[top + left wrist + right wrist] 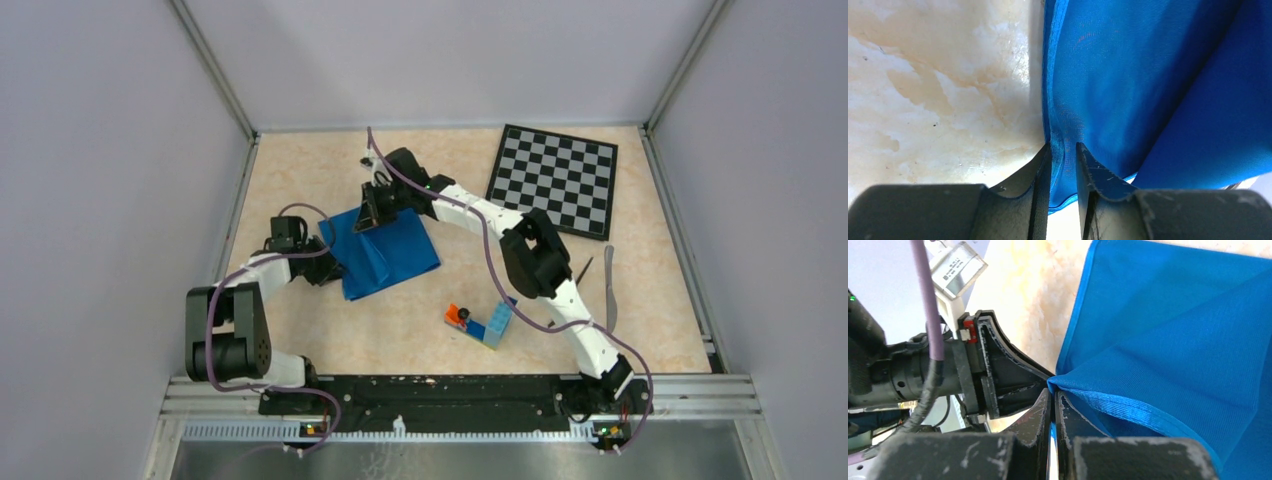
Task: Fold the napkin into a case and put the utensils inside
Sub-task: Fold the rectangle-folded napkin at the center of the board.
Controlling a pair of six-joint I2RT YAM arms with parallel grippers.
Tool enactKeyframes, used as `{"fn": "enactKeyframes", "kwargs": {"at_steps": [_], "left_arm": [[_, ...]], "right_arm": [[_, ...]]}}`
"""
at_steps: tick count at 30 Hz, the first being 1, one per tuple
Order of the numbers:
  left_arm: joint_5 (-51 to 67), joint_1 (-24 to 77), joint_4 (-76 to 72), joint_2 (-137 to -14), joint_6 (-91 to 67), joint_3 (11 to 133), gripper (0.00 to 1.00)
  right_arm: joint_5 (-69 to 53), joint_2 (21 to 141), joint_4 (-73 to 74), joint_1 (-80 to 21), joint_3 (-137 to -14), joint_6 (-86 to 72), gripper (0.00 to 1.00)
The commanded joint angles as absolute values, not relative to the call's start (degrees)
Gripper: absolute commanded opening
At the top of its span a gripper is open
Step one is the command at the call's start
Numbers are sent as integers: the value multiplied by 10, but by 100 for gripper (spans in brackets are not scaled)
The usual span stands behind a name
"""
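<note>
The left gripper (1064,147) has its fingers (1040,170) drawn nearly together, with the left hem of the napkin (395,255) bunched and pinched between them, low at the table (300,170). The right gripper (1054,392) has its fingers (1040,412) pressed tight on the cloth's far corner, holding it raised. The napkin lies left of centre, partly folded. The fork (582,272) and knife (609,290) lie near each other at the right.

Your right pincer (1053,392) is pinched tight (arm stretched far across). Your left pincer (1064,147), just nearer to you, has fingers slightly apart.
</note>
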State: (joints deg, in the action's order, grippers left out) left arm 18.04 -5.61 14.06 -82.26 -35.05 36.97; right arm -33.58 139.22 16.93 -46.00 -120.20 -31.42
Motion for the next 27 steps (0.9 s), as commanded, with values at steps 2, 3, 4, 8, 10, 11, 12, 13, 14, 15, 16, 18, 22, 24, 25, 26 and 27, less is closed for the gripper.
{"fn": "enactKeyframes", "kwargs": {"at_steps": [2, 3, 4, 8, 10, 11, 12, 13, 14, 15, 16, 18, 22, 24, 25, 26, 27], "left_arm": [[137, -55, 127, -837, -345, 355, 30], [135, -55, 128, -836, -345, 354, 30], [134, -55, 129, -835, -344, 354, 31], [127, -55, 135, -823, -342, 357, 31], [124, -55, 136, -816, -342, 357, 31], [123, -55, 136, -814, -342, 357, 31], [124, -55, 138, -813, -343, 357, 31], [123, -55, 138, -813, -343, 356, 31], [123, -55, 138, -810, -343, 355, 32], [123, -55, 137, -809, -343, 354, 31], [124, -55, 136, -807, -344, 353, 32], [125, -55, 136, -806, -344, 351, 31], [125, -55, 135, -802, -344, 348, 31], [126, -55, 132, -801, -345, 346, 31], [127, -55, 131, -801, -345, 345, 31], [127, -54, 130, -800, -345, 343, 30], [128, -55, 129, -800, -346, 342, 30]], "right_arm": [[-352, 1402, 143, -470, -1249, -325, 0], [-354, 1405, 144, -471, -1251, -326, 0], [-355, 1409, 146, -472, -1254, -326, 0], [-359, 1419, 143, -474, -1253, -329, 0], [-360, 1422, 141, -476, -1253, -331, 0], [-362, 1424, 139, -477, -1252, -332, 0], [-364, 1425, 139, -478, -1252, -334, 0], [-363, 1426, 138, -479, -1253, -334, 0], [-363, 1427, 137, -480, -1253, -333, 0], [-363, 1428, 135, -481, -1254, -333, 0], [-363, 1430, 135, -482, -1256, -334, 0], [-364, 1436, 138, -482, -1263, -335, 0], [-366, 1447, 139, -482, -1273, -336, 0], [-364, 1451, 138, -482, -1274, -338, 0], [-364, 1453, 138, -482, -1276, -339, 0], [-363, 1455, 138, -482, -1279, -340, 0], [-361, 1457, 138, -482, -1282, -341, 0]]}}
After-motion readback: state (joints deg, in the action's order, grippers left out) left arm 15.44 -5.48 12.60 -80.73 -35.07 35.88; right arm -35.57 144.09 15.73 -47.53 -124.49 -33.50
